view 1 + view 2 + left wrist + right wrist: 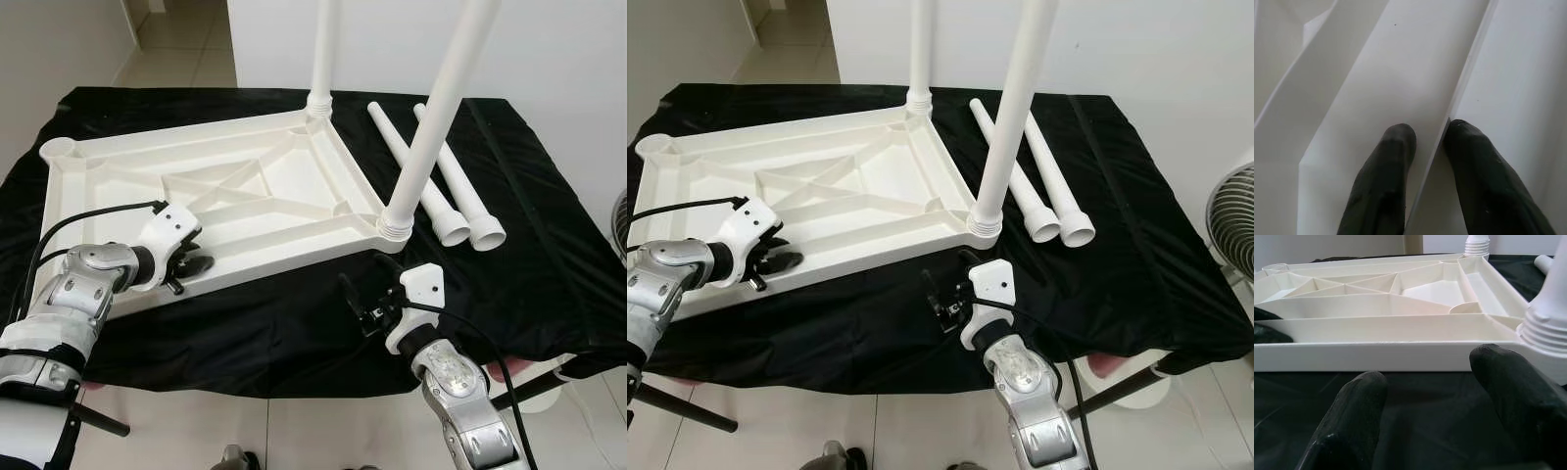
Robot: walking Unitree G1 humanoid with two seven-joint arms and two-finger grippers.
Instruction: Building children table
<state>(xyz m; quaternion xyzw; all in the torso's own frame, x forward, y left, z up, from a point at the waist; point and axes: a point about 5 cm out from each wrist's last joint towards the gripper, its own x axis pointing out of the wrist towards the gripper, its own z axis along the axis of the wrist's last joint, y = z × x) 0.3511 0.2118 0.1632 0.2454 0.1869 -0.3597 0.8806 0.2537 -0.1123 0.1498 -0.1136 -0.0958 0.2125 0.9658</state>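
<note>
The left gripper [192, 262] is reaching forward from a bent silver arm, its black fingers [1386, 171] closing on a thin white rib. The right gripper [363, 294] is hovering with fingers [1352, 416] spread apart.

We can read no text, label, brand, number or sign anywhere: the white plastic parts and the black cloth we see are plain.

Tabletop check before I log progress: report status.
Left gripper astride tabletop rib. Right gripper open, free. Two legs fitted, two loose legs beside.
</note>
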